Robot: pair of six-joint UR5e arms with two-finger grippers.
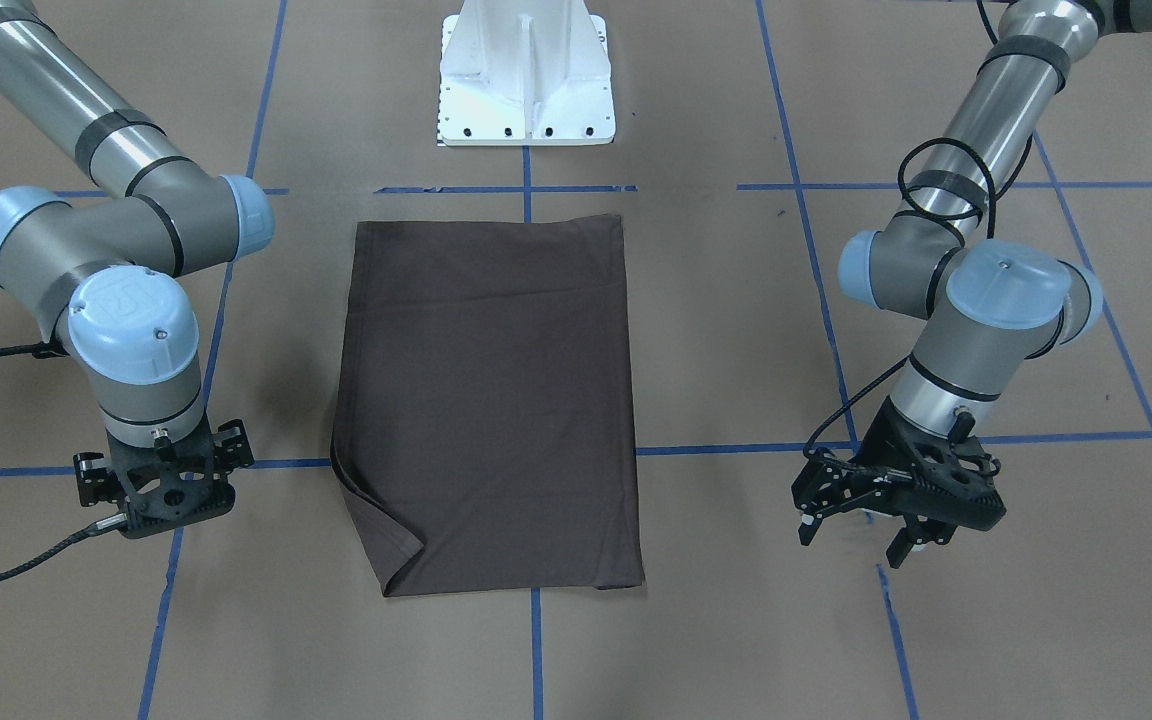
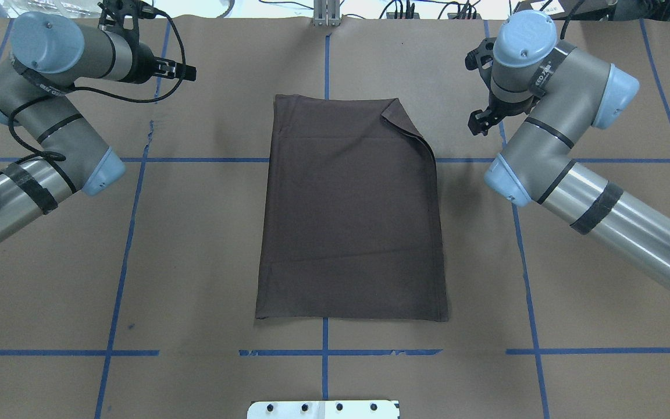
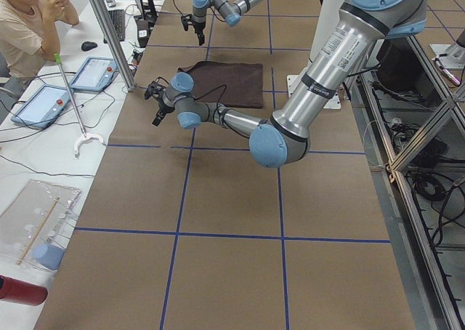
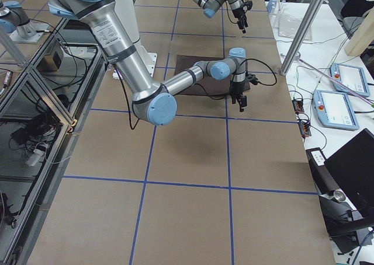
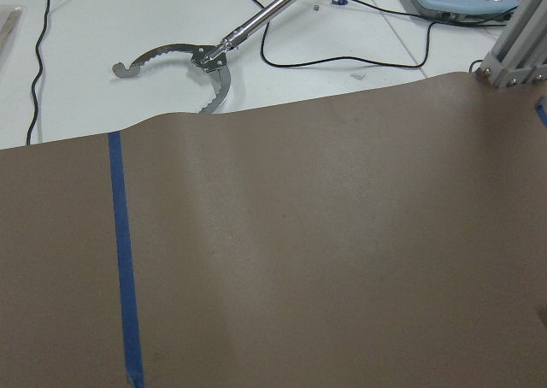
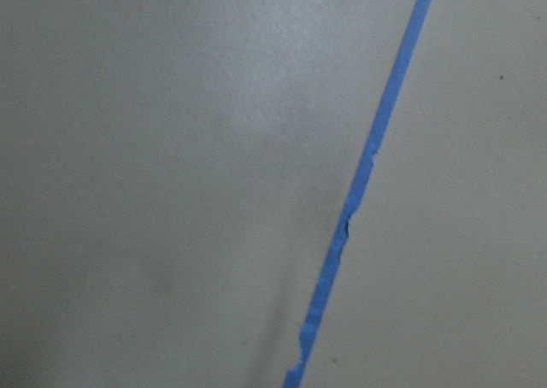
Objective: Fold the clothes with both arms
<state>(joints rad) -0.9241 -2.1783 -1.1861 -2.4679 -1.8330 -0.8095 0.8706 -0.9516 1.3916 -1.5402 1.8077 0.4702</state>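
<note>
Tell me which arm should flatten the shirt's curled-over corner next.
Probably the right. The curled corner of the T-shirt lies on that side, close to the right gripper; the left gripper sits across the whole shirt.

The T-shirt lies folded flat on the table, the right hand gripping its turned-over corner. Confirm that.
Wrong: the right hand grips nothing; it hangs open beside the T-shirt, clear of it, as the front-facing view shows. The rest holds: folded flat on the table, corner turned over.
</note>
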